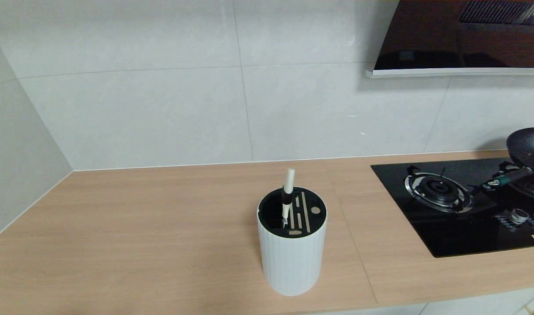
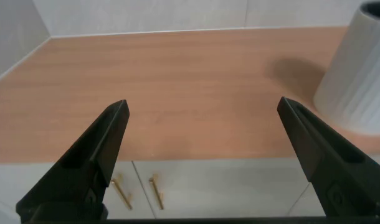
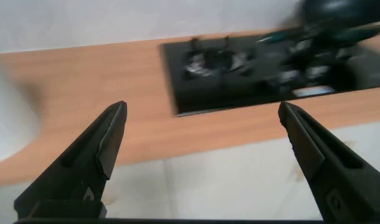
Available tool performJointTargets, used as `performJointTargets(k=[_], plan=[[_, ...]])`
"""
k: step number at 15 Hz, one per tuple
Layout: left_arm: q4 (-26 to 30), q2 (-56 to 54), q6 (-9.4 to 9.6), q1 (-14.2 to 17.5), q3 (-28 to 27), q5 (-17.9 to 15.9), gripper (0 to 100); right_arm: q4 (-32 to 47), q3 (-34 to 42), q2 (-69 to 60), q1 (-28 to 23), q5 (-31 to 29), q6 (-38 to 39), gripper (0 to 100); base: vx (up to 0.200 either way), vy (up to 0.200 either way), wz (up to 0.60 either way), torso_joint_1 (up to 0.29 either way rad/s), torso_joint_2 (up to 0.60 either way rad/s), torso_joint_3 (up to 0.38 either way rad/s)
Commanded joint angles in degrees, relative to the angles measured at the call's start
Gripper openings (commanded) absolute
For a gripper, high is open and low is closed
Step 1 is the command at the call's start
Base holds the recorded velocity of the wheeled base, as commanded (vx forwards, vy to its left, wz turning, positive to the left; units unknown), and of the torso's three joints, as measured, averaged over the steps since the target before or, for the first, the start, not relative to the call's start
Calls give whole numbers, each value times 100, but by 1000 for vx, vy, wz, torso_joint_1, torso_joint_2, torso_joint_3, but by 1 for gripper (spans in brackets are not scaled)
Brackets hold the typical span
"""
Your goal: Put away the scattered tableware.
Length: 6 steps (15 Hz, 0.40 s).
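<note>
The wooden worktop (image 1: 162,227) carries a black gas hob (image 1: 459,210) at the robot's right. A white ribbed utensil holder (image 1: 292,258) stands upright near the worktop's front edge, its slotted black top facing up, likely so cutlery can drop straight in. Both the left hand (image 2: 202,104) and the right hand (image 3: 202,107) hang spread wide and grasp nothing, out past the worktop's front edge. The holder seems to sit between them, apart from each. A cream-handled utensil (image 1: 287,192) stands inside the holder's open compartment, handle up and leaning slightly, well clear of either hand.
</note>
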Motion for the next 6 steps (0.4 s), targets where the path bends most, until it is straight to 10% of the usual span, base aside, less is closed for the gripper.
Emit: performJointTargets(k=[1, 6], plan=[[-1, 10, 8, -14, 2, -2, 100, 15, 20, 1, 7, 168, -60, 100, 0, 0, 0, 0, 0, 0], [-10, 10, -317, -14, 2, -2, 100, -11, 29, 1, 24, 370, -104, 100, 0, 0, 0, 0, 0, 0]])
